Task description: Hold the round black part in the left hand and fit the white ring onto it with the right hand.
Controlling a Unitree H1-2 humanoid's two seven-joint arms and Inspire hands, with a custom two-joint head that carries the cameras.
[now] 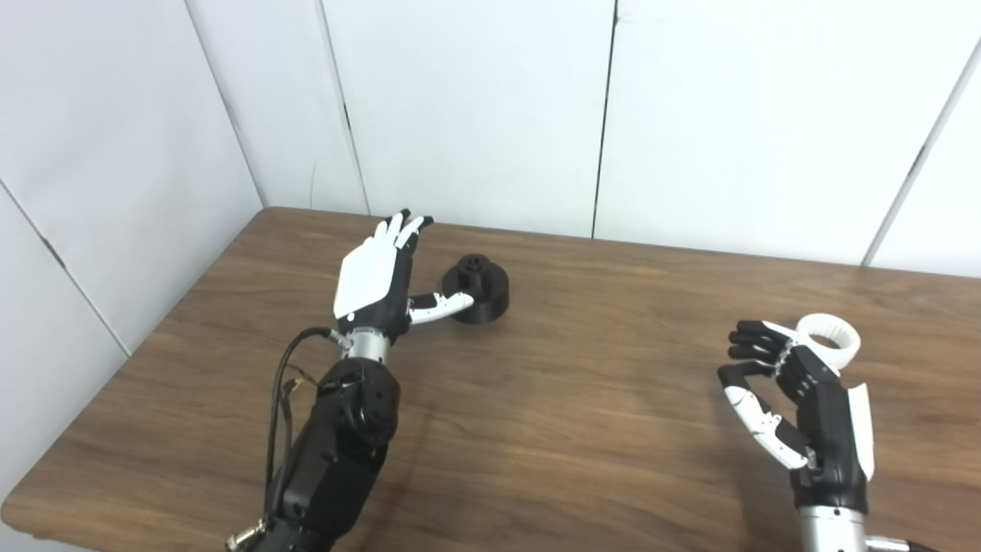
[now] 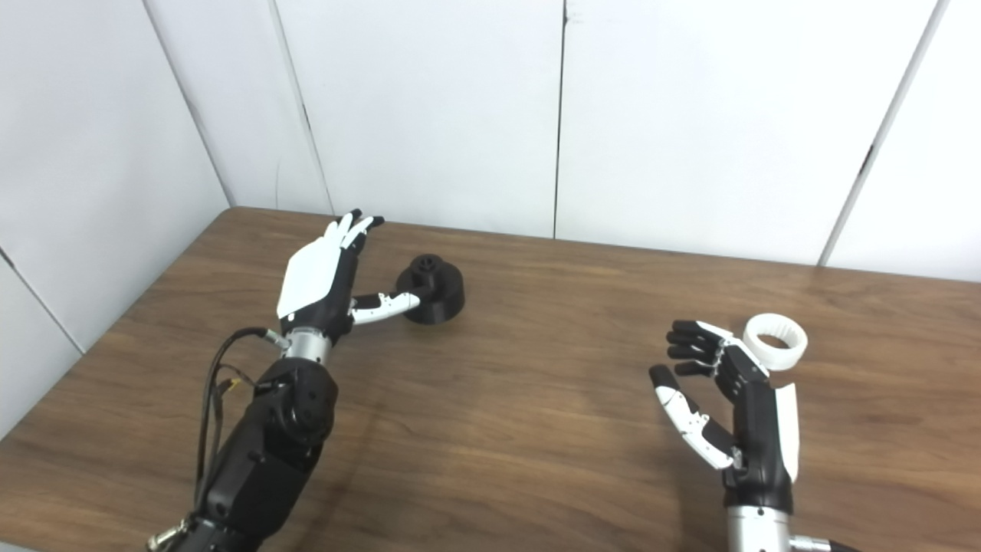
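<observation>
Your counter (image 2: 536, 399) is brown wood grain, set against white wall panels (image 2: 429, 107). Your left hand (image 2: 318, 280) stands edge-up at the far left with its fingers straight and spread, holding nothing; its thumb reaches to the round black part (image 2: 438, 291), which sits on the counter, and seems to touch it, though the angle leaves that unsure. Your right hand (image 2: 728, 399) hovers empty, fingers half curled and apart. The white ring (image 2: 775, 341) lies flat just beyond it.

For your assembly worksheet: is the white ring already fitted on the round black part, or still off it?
Off. The white ring lies on the table beside the half-curled right hand, far from the round black part.
</observation>
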